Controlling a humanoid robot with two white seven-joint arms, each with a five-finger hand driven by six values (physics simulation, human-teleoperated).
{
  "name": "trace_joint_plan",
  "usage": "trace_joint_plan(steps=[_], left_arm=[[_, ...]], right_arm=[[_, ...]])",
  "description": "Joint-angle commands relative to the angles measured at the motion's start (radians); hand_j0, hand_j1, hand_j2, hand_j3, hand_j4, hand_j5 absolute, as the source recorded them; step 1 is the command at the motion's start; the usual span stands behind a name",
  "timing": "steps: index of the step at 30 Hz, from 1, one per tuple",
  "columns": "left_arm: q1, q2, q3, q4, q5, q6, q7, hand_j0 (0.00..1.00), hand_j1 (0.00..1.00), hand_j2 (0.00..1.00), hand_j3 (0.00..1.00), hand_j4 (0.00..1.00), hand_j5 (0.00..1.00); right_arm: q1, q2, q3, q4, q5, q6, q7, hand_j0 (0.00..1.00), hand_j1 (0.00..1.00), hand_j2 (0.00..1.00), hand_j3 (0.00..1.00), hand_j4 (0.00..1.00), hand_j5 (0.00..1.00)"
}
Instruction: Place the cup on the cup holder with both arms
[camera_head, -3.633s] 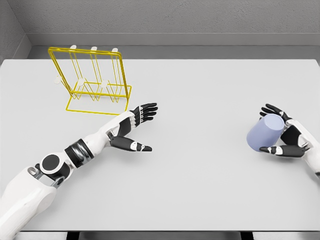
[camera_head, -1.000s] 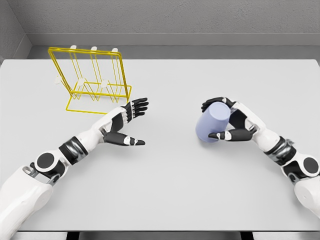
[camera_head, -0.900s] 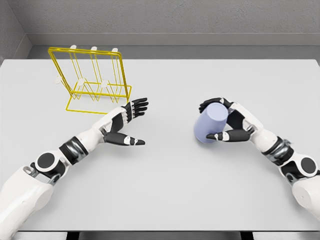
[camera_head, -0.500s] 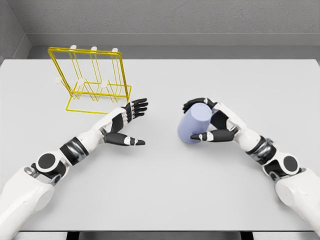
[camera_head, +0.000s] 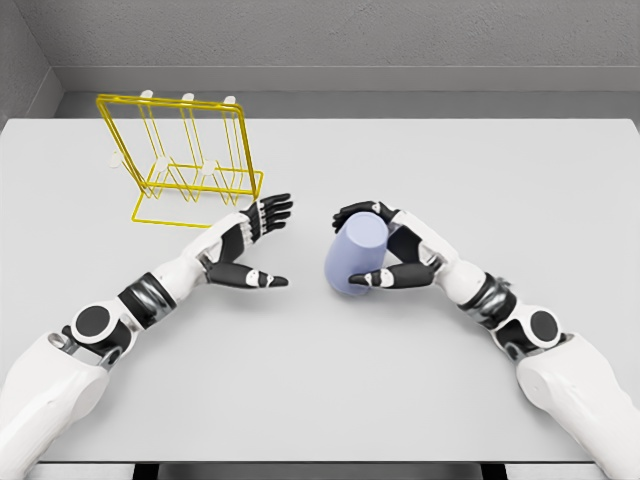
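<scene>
The right hand (camera_head: 392, 252) covers the right side of the cup (camera_head: 356, 258). Both arms run off the near edge. The rack (camera_head: 185, 160) pegs are small but visible.

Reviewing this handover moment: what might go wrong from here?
1. The right hand grips the cup from one side, thumb below and fingers on top; the tilted cup may slip during the pass.
2. The left hand is open, still apart from the cup; a mistimed release would drop it onto the table.
3. The holder is thin wire with small pegs, so hanging the cup needs precise aim.
</scene>
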Motion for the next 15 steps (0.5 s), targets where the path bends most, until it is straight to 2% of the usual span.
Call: trace_joint_plan(steps=[1,3,6,7,15], left_arm=[[0.0,-0.002,0.008,0.008,0.001,-0.001,0.0,1.0,1.0,1.0,1.0,1.0,1.0],[0.0,-0.004,0.008,0.008,0.001,-0.001,0.0,1.0,1.0,1.0,1.0,1.0,1.0],[0.0,-0.002,0.008,0.006,0.0,-0.001,0.0,1.0,1.0,1.0,1.0,1.0,1.0],[0.0,-0.002,0.008,0.005,-0.013,-0.001,0.0,1.0,1.0,1.0,1.0,1.0,1.0],[0.0,-0.002,0.013,0.003,-0.083,-0.018,0.0,1.0,1.0,1.0,1.0,1.0,1.0]], right_arm=[[0.0,0.016,0.002,0.016,-0.005,0.0,0.0,0.71,0.71,0.71,0.71,0.71,0.71],[-0.006,0.02,0.002,0.033,-0.005,0.0,0.0,0.74,0.74,0.74,0.74,0.74,0.74],[-0.014,0.022,0.004,0.047,0.02,0.0,0.0,0.91,0.91,0.91,0.91,0.91,0.91],[-0.014,0.022,0.007,0.047,0.04,0.0,0.0,1.0,1.0,1.0,1.0,1.0,1.0],[-0.014,0.014,0.001,0.047,0.066,0.0,0.0,1.0,1.0,1.0,1.0,1.0,1.0]])
